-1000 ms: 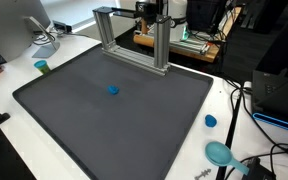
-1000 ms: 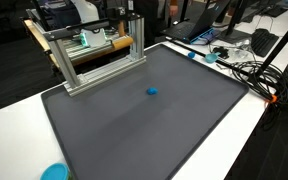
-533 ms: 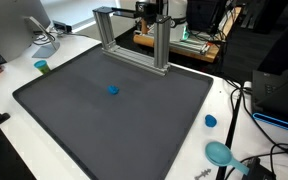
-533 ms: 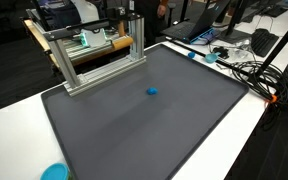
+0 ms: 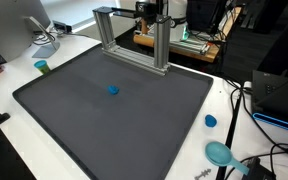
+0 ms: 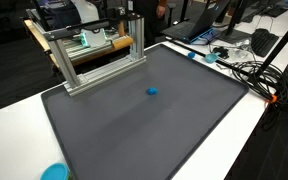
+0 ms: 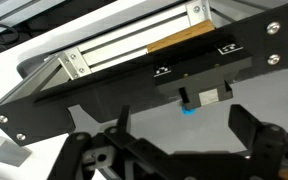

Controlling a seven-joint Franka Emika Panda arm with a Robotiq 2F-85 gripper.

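A small blue object (image 5: 112,89) lies on the dark grey mat (image 5: 134,130), seen in both exterior views (image 6: 152,90). An aluminium frame (image 5: 134,40) stands at the mat's far edge (image 6: 94,60). In the wrist view my gripper (image 7: 184,140) is open and empty, its two dark fingers spread wide at the bottom of the picture. It looks past a black panel (image 7: 134,85) on the frame, and the blue object (image 7: 189,111) shows below the panel, well beyond the fingers. In the exterior views I cannot make the gripper out clearly behind the frame.
The mat lies on a white table (image 5: 229,100). A small green cup (image 5: 42,67) stands near a monitor (image 5: 19,30). A blue lid (image 5: 210,121) and a teal bowl (image 5: 220,153) sit off the mat. Cables (image 6: 244,65) and a teal dish (image 6: 54,172) lie at the table edges.
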